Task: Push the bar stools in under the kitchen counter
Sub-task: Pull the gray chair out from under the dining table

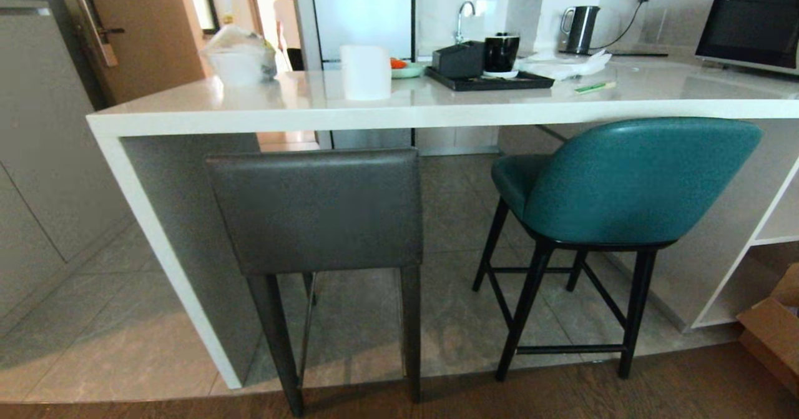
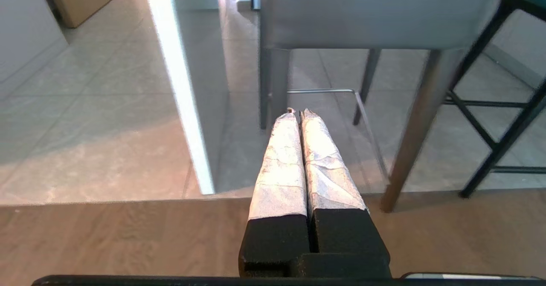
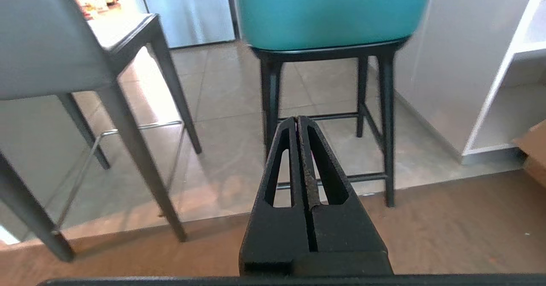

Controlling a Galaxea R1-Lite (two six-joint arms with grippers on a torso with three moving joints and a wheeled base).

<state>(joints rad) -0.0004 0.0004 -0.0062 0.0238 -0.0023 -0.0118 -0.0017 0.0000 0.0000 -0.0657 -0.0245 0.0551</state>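
Two bar stools stand at the white kitchen counter (image 1: 437,114). The grey stool (image 1: 318,210) with a square back is on the left, its back just below the counter edge. The teal stool (image 1: 630,182) with thin black legs is on the right, angled, its seat partly under the slab. Neither arm shows in the head view. My left gripper (image 2: 297,112) is shut and empty, low over the wood floor, short of the grey stool's legs (image 2: 416,124). My right gripper (image 3: 297,119) is shut and empty too, facing the teal stool (image 3: 332,11) from a short way off.
The counter's white panel leg (image 1: 165,256) stands left of the grey stool, white open shelving (image 1: 771,238) right of the teal one. A cardboard box (image 1: 774,328) lies at far right. A tray, kettle, paper roll and microwave sit on the counter. A person (image 1: 288,19) stands in the far doorway.
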